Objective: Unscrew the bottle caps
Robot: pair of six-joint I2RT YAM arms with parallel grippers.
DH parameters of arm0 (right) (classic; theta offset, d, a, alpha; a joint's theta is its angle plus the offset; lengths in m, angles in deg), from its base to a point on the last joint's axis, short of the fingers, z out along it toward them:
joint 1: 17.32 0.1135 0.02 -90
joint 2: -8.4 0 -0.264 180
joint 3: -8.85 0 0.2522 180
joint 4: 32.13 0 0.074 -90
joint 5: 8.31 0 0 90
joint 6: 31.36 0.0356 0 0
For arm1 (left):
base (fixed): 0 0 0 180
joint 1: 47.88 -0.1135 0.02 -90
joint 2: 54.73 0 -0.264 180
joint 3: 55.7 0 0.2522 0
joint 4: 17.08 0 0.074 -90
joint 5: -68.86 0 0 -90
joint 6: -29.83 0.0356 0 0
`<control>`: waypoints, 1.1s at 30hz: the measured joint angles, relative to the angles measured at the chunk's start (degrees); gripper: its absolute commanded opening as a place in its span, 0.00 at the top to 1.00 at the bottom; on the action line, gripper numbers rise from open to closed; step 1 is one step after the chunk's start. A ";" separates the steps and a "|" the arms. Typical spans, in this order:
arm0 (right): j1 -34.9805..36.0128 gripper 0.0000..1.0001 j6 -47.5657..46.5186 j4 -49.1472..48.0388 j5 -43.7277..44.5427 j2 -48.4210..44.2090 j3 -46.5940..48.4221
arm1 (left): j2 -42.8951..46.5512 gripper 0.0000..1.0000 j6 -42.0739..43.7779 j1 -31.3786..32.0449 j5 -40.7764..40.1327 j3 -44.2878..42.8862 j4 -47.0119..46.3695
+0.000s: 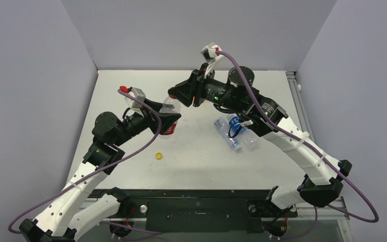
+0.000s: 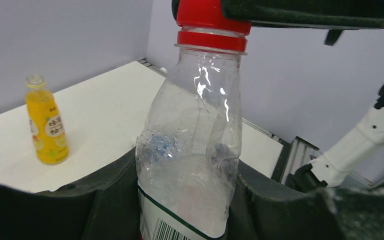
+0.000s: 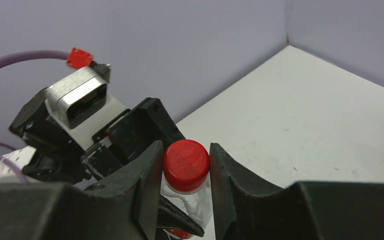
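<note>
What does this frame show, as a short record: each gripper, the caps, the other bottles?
left gripper: shut on red-label bottle
right gripper: shut on red cap, cap still on the bottle
yellow cap: loose on the table
juice bottle: standing, uncapped
two clear bottles: lying side by side on the table

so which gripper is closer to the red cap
Right. The right gripper closes on the red cap from both sides; the left gripper grips the bottle lower down.
</note>
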 measured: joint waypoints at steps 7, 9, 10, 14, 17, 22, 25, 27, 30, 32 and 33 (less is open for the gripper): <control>-3.30 1.00 0.37 -11.65 -17.64 -4.42 -5.27 | 0.02 0.79 -10.73 0.00 10.10 -3.43 -2.43; -3.69 1.00 0.61 -14.10 -21.70 -5.05 -5.68 | 0.02 0.78 -13.18 0.04 12.94 -4.13 -3.50; -3.74 1.00 0.76 -15.10 -23.67 -5.33 -5.84 | 0.07 0.78 -14.10 0.07 14.23 -4.37 -3.98; -3.67 0.40 0.20 -14.69 -24.72 -6.12 -5.88 | -0.02 0.80 -16.00 0.09 17.18 -4.63 -4.94; -2.93 0.23 -0.48 -11.34 -19.12 -6.54 -5.79 | -0.61 0.79 -14.49 0.09 16.74 -4.63 -4.66; 0.22 0.19 -1.05 -1.95 -3.41 -5.01 -1.90 | -1.09 0.77 -6.49 0.09 11.17 -3.93 -2.34; 4.55 0.18 -1.18 3.48 6.88 -1.38 4.63 | -0.87 0.77 -1.44 0.09 7.37 -2.75 -1.46; 7.06 0.18 -0.83 6.97 12.39 1.97 9.94 | -0.92 0.77 2.10 0.11 4.57 -2.10 -0.68; 9.20 0.22 0.31 10.14 18.91 6.34 15.04 | -0.98 0.78 5.88 0.11 0.98 -1.66 0.61; 9.25 0.29 1.29 11.02 21.66 7.52 15.21 | -0.98 0.78 7.74 0.11 -0.81 -1.22 1.36; 9.25 0.32 1.81 11.82 22.73 7.98 15.19 | -0.98 0.78 8.37 0.11 -1.60 -0.98 1.42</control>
